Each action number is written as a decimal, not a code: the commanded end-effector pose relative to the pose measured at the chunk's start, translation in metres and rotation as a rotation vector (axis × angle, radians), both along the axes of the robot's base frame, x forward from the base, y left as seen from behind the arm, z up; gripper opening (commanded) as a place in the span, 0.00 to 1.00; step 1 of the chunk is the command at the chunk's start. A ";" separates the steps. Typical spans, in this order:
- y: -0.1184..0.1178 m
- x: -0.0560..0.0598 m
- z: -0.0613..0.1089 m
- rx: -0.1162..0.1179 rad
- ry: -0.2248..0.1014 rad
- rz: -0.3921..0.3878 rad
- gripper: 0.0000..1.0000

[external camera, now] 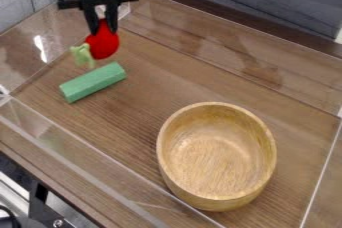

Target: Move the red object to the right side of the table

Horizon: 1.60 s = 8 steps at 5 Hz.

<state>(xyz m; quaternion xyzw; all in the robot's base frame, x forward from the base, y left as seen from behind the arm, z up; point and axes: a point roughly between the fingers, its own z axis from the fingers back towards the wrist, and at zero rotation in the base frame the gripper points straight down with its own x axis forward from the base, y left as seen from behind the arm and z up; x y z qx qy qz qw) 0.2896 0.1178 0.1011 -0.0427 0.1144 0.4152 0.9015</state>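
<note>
The red object, a small rounded toy fruit with a pale green leafy end, hangs in the air above the table at the upper left. My gripper points down and is shut on its top, black fingers pinching it from both sides. The fruit is lifted clear of the wood, just above the green block.
A green rectangular block lies on the wood below the fruit. A large wooden bowl stands at the lower right. Low clear acrylic walls edge the table all around.
</note>
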 end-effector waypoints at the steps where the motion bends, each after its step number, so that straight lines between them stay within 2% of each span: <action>1: -0.033 0.021 0.042 0.022 -0.080 0.022 0.00; 3: -0.107 0.047 0.055 -0.010 -0.061 0.090 0.00; 4: -0.126 0.056 0.042 -0.017 -0.055 0.109 0.00; 5: -0.139 0.065 0.025 -0.016 -0.046 0.115 0.00; 6: -0.147 0.075 0.013 -0.014 -0.044 0.264 0.00; 7: -0.150 0.086 0.001 -0.009 -0.049 0.374 0.00; 8: -0.148 0.086 -0.009 -0.002 -0.061 0.387 0.00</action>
